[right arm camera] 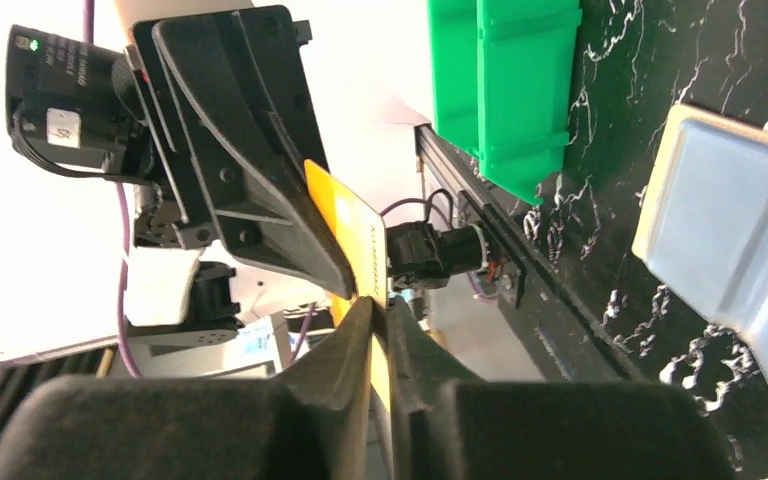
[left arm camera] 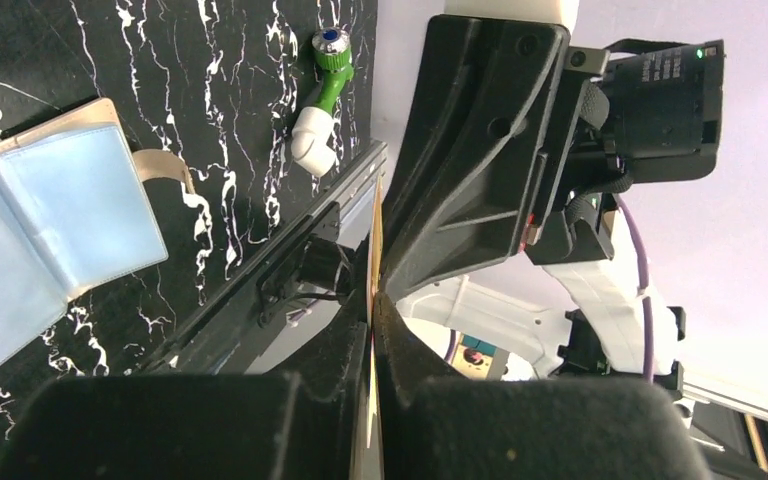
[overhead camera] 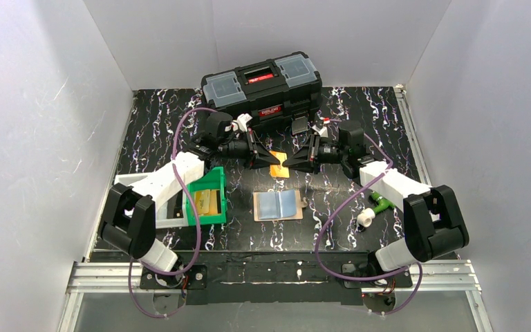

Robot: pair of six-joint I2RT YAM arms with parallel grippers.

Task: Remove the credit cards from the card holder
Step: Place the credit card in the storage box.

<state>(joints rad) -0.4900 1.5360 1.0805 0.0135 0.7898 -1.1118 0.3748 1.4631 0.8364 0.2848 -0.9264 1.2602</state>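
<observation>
An orange credit card (overhead camera: 279, 164) hangs in the air over the middle of the table, pinched from both sides. My left gripper (overhead camera: 271, 160) is shut on its left end, where the left wrist view shows the card (left arm camera: 374, 250) edge-on between the closed jaws (left arm camera: 373, 300). My right gripper (overhead camera: 289, 164) is shut on the other end, with the card (right arm camera: 345, 215) running up from its jaws (right arm camera: 378, 305). The tan card holder (overhead camera: 278, 205) lies open flat on the table nearer the bases, light blue inside (left arm camera: 50, 220) (right arm camera: 740, 230).
A black toolbox (overhead camera: 263, 86) stands at the back, just behind both grippers. A green bin (overhead camera: 207, 197) (right arm camera: 505, 90) with yellow-tan slabs sits under the left arm. A small green and white object (overhead camera: 375, 207) (left arm camera: 322, 90) lies by the right arm.
</observation>
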